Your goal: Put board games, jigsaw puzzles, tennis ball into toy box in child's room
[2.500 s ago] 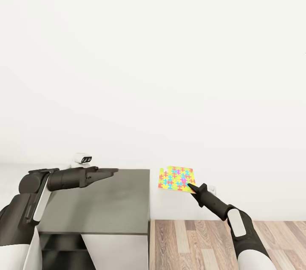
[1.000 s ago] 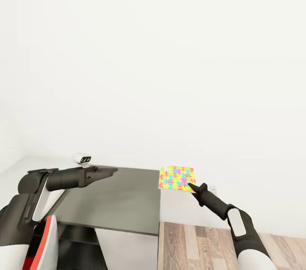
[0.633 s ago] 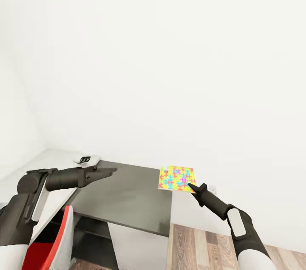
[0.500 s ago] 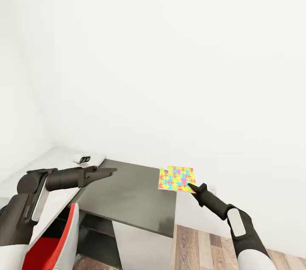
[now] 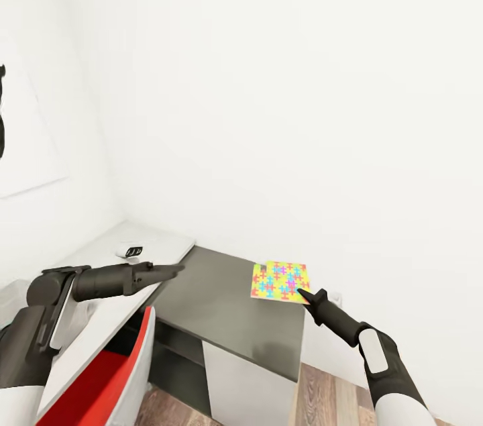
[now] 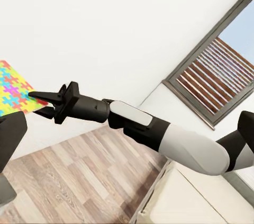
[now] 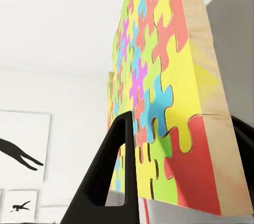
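While pinched, puzzle (image 5: 279,280) in R gripper (image 5: 301,294).

A dark grey tabletop (image 5: 221,308) joins a white counter (image 5: 157,245) along its left edge. A small white device (image 5: 131,251) is part of the left arm. Wood-plank floor (image 5: 322,406) runs beneath the tabletop.

Jigsaw puzzle (image 7: 159,107) – wooden board, glossy print; table (image 5: 235,305) – matt grey.
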